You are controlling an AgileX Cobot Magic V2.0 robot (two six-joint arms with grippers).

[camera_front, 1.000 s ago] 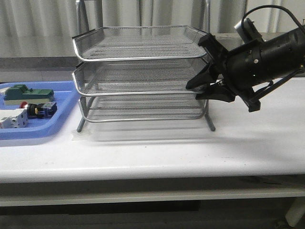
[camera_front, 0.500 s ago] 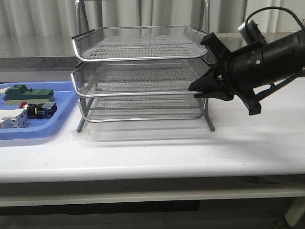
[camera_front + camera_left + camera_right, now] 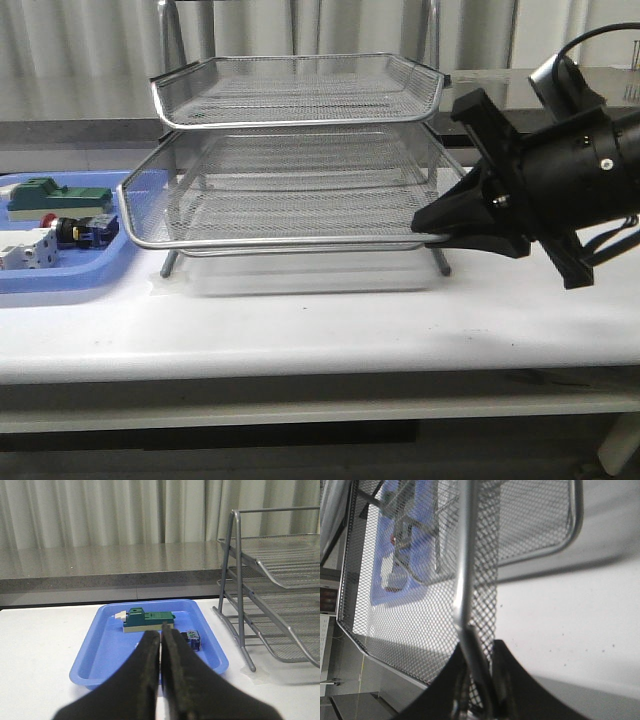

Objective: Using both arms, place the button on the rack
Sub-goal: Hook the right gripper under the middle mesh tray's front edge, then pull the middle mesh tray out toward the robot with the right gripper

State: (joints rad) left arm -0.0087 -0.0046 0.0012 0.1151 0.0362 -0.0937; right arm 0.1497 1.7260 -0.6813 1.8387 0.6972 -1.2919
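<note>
While my right tool [image 3: 432,225] clamps the rack [image 3: 300,160] tray rim | slip could jolt it | left tool [image 3: 161,645] closed, empty

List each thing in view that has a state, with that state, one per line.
rack: upright, middle tray slid out forward.
middle tray: extended, front rim clamped by the right gripper.
button: lying in the blue tray, untouched.
blue tray: flat on the table.
right gripper: shut on the tray rim.
left gripper: shut, empty.
</note>
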